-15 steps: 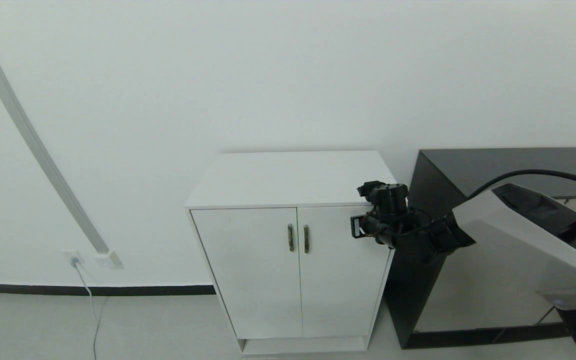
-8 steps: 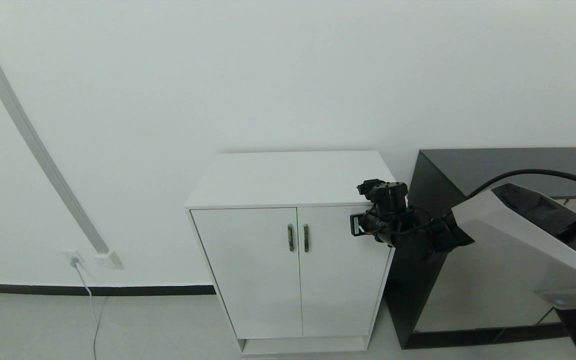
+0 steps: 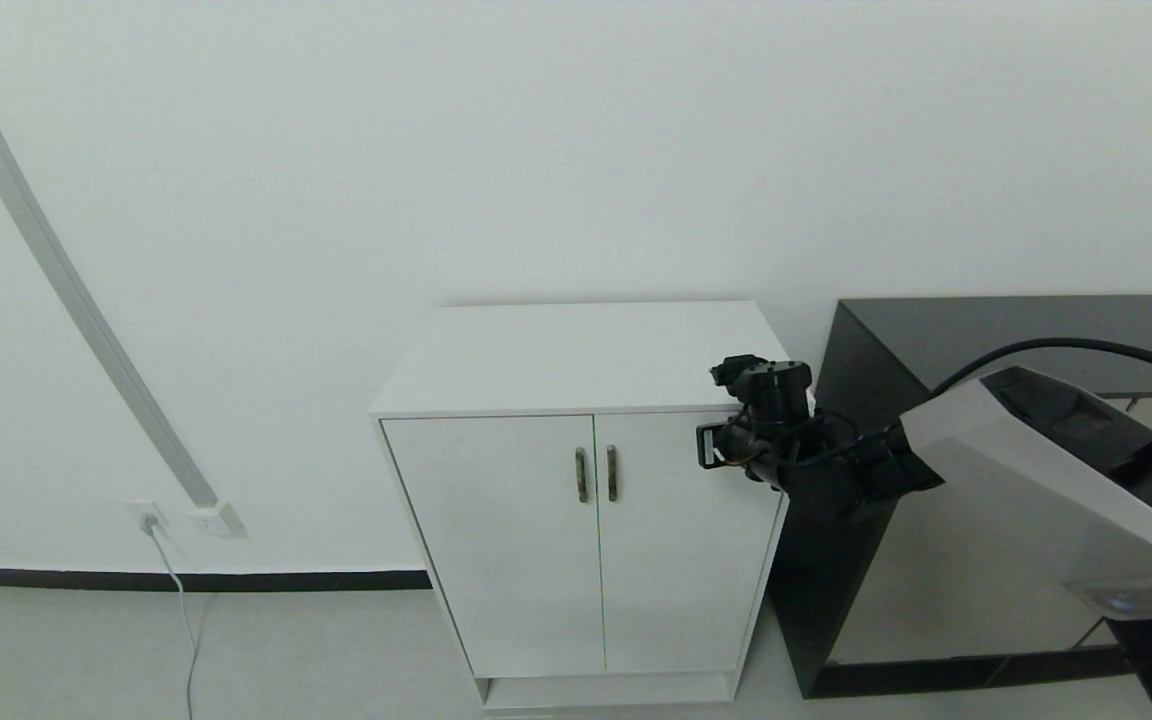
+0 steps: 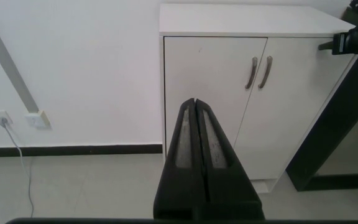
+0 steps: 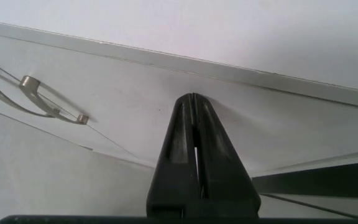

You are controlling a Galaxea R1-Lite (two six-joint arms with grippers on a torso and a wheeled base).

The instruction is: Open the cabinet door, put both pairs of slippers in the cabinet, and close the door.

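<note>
While closed, cabinet door (image 3: 681, 540) (right) facing gripper (image 3: 706, 447)

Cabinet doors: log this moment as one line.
doors: both shut | handles: untouched | right tool: shut, near right door's upper outer corner | left tool: shut, farther back, facing doors

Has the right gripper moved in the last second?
Yes. The right gripper has crept slightly up and left across the right door, toward the handles, which stay put.
</note>
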